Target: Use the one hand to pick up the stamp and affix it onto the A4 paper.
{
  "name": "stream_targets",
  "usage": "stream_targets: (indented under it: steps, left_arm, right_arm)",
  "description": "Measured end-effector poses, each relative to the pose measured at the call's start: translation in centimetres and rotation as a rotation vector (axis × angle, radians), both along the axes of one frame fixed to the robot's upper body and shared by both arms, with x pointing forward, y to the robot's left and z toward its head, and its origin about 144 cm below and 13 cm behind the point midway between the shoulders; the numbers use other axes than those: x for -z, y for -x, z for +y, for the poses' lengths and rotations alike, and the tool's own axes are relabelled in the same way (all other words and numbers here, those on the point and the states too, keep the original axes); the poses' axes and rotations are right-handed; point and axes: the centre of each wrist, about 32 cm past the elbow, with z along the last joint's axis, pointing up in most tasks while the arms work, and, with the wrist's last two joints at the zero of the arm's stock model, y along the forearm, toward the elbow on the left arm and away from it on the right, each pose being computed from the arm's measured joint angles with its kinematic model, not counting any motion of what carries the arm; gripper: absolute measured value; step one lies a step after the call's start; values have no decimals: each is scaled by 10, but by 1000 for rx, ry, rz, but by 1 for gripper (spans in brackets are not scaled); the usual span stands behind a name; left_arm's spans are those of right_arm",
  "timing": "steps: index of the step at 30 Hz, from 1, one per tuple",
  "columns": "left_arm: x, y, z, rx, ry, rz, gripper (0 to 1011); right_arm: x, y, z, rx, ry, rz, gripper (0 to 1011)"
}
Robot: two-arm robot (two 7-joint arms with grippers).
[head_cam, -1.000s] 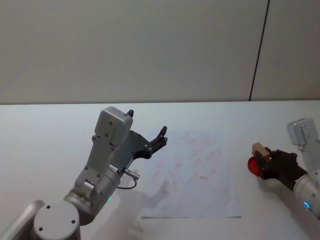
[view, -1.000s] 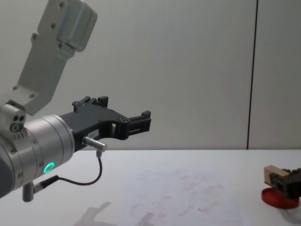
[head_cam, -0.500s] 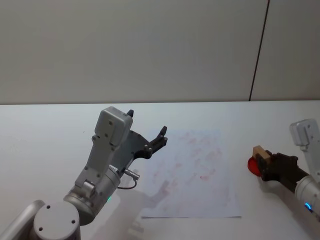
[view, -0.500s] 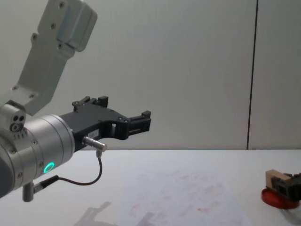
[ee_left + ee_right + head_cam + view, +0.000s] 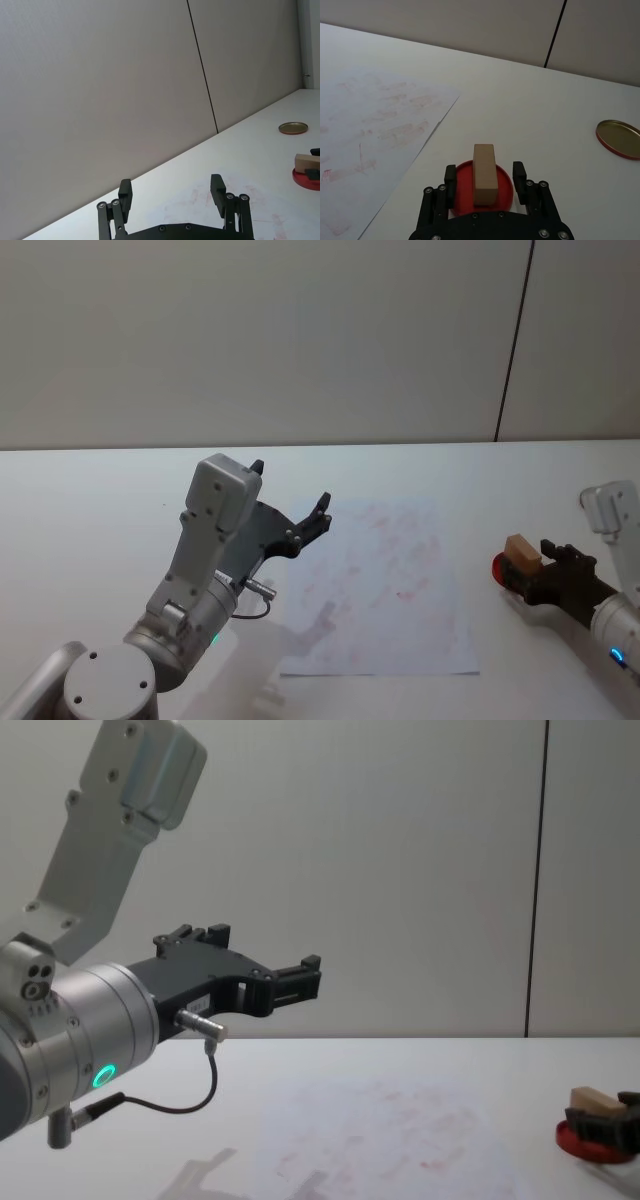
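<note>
Right gripper [image 5: 484,176]: I see it low at the desk's right edge, jaws apart, one on each side of the stamp with a gap on both sides — not clamped.
Stamp [image 5: 484,173]: a tan wooden block lying on the red disc [image 5: 463,179], between the fingers; in the chest view [image 5: 592,1101] the black fingers hide its lower part.
Red disc, head view [image 5: 500,569]: mostly covered by block and gripper, just off the paper's right edge.
A4 paper [image 5: 385,590]: mid-desk, faint pink-red marks on it; its edges barely stand out from the white desk [image 5: 90,500].
Left gripper [image 5: 290,530]: held up above the desk by the paper's left edge, jaws wide apart, nothing between them.
Gold lid [image 5: 618,138]: on the desk beyond the stamp — cut off by the frame edge.
</note>
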Motion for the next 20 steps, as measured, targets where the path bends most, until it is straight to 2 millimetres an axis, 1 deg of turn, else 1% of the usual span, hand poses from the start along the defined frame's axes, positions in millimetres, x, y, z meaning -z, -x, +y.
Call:
stream_targets:
  steps: [1, 3, 4, 6, 7, 10, 11, 13, 20]
  left_arm:
    - [0, 0, 0, 0, 0, 0, 993]
    - [0, 0, 0, 0, 0, 0, 993]
    - [0, 0, 0, 0, 0, 0, 993]
    - [0, 0, 0, 0, 0, 0, 993]
    - [0, 0, 0, 0, 0, 0, 993]
    - [0, 0, 0, 0, 0, 0, 993]
    - [0, 0, 0, 0, 0, 0, 993]
    - [0, 0, 0, 0, 0, 0, 993]
    - [0, 0, 0, 0, 0, 0, 993]
  right_arm:
    - [0, 0, 0, 0, 0, 0, 664]
    - [0, 1, 0, 0, -3, -2, 722]
    - [-1, 1, -1, 0, -7, -8, 777]
    - [-1, 2, -1, -1, -10, -14, 814]
    - [-2, 3, -1, -2, -14, -25, 871]
    - [-3, 5, -1, -4, -20, -41, 921]
    - [-4, 7, 0, -5, -25, -55, 966]
    - [-7, 10, 1, -6, -29, -76, 1001]
    - [-13, 20, 6, -5, -40, -129, 1001]
